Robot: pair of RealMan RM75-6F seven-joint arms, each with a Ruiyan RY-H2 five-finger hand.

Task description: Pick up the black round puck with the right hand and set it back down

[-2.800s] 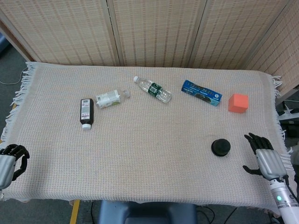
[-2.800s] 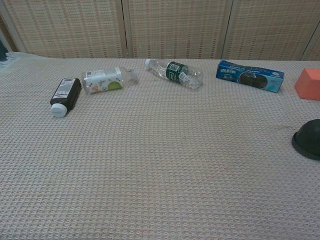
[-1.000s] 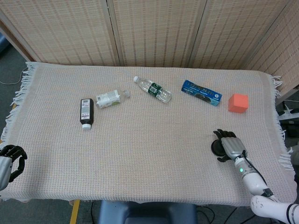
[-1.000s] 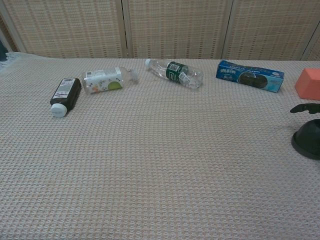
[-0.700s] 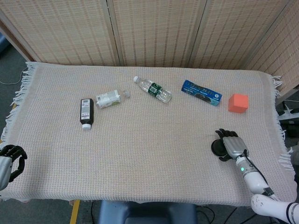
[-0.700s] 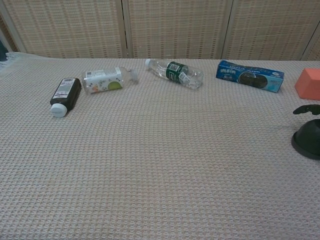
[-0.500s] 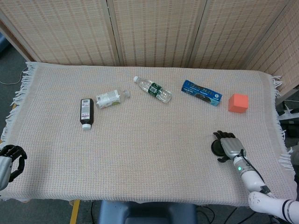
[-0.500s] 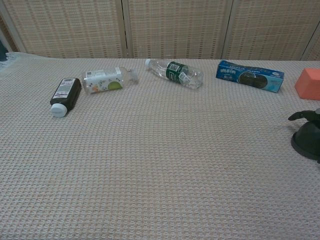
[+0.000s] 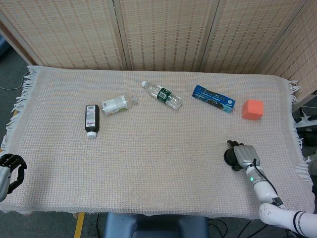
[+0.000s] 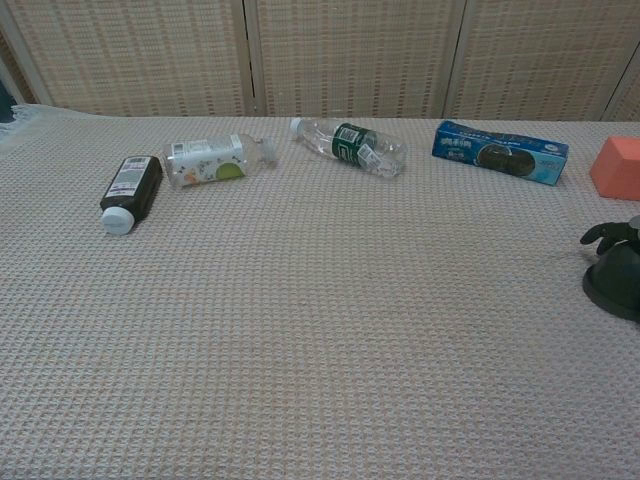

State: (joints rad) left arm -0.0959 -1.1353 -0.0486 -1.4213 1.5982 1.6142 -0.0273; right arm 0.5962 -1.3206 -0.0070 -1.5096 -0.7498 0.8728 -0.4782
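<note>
From the head view, your right hand [image 9: 242,156] lies over the black round puck [image 9: 230,157], near the front right of the cloth-covered desk [image 9: 163,163]. The fingers curl over the puck's far rim, but whether they actually grip it or only rest on it cannot be told from here. The puck looks to be sitting on the cloth, so by my reading the lift has not begun; raising it and setting it back down both remain. Your left hand [image 9: 10,167] sits at the front left corner of the desk with fingers curled in on nothing. The nearest neighbour is an orange block [image 9: 252,109], well apart toward the back. The fringed right edge of the cloth is near the hand, and the front edge lies close behind your wrist, so straight up is the freest path. A blue biscuit packet [image 9: 213,98] and three bottles lie further back and left, well apart.

From the chest view, only the puck's [image 10: 615,280] left part shows at the right border, on the cloth. Dark fingertips [image 10: 604,234] hook over its top. The desk [image 10: 330,330] stretches bare to the left. The orange block [image 10: 616,167] stands behind, apart.
</note>
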